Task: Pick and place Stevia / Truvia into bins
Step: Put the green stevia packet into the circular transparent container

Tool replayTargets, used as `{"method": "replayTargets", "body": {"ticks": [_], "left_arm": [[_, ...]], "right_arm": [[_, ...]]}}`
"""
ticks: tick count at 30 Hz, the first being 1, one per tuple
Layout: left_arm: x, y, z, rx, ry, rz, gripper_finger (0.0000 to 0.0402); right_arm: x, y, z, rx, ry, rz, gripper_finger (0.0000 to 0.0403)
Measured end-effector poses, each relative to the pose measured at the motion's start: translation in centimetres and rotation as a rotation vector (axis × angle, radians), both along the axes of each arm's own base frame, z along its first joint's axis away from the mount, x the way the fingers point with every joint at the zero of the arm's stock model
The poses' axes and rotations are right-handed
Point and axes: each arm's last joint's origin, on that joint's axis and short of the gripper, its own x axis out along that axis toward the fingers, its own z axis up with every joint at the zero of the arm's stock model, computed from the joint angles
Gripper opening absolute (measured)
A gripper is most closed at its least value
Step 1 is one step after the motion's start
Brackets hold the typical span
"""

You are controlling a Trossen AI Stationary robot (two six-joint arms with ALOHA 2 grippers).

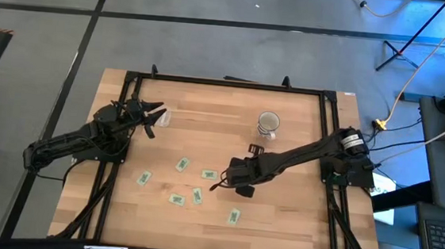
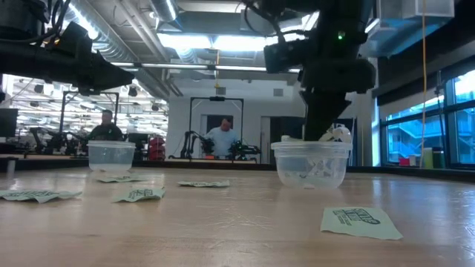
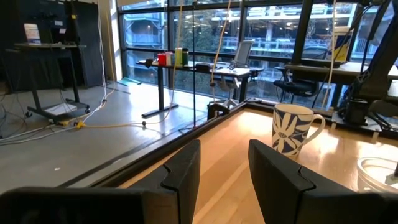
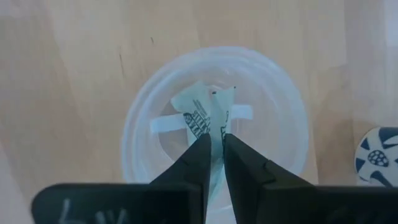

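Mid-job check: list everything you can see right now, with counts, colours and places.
sachets: six loose, pale green, mid-table; a seventh held in the right tool.
cups: two, clear; one by the left tool, one under the right tool.
mug: one, white with dark markings, on the table's far side.
table: one, light wood.
people: two, in the room behind.
left tool: open, empty, over the table's left side.
right tool: shut on a sachet, above a cup.
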Motion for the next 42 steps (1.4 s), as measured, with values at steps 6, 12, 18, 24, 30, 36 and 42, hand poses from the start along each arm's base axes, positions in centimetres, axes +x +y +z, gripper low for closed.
{"method": "replayTargets", "body": {"ticks": [6, 12, 18, 24, 30, 36, 42], "left_arm": [[0.0, 0.0, 0.0, 0.0, 0.0, 0.0, 0.013], [0.0, 0.0, 0.0, 0.0, 0.0, 0.0, 0.013], [0.0, 0.0, 0.0, 0.0, 0.0, 0.0, 0.013], [0.0, 0.0, 0.0, 0.0, 0.0, 0.0, 0.013], [0.0, 0.0, 0.0, 0.001, 0.0, 0.0, 0.013], [0.0, 0.0, 0.0, 0.001, -0.001, 0.0, 0.013], [0.0, 0.0, 0.0, 0.0, -0.001, 0.0, 0.013]], "right_arm": [[0.2, 0.0, -0.9, -0.007, 0.026, 0.0, 0.0048], [0.1, 0.1, -0.9, -0.015, 0.04, 0.026, 0.007], [0.1, 0.1, -0.6, -0.018, 0.054, 0.028, 0.013], [0.5, 1.6, 2.2, 0.005, 0.087, 0.151, 0.0155], [0.3, 5.3, 3.7, 0.079, 0.105, 0.572, 0.0156], [0.7, 7.2, 3.9, 0.14, -0.024, 0.528, 0.0156], [1.4, 8.1, 4.3, 0.19, -0.151, 0.47, 0.0156]]}}
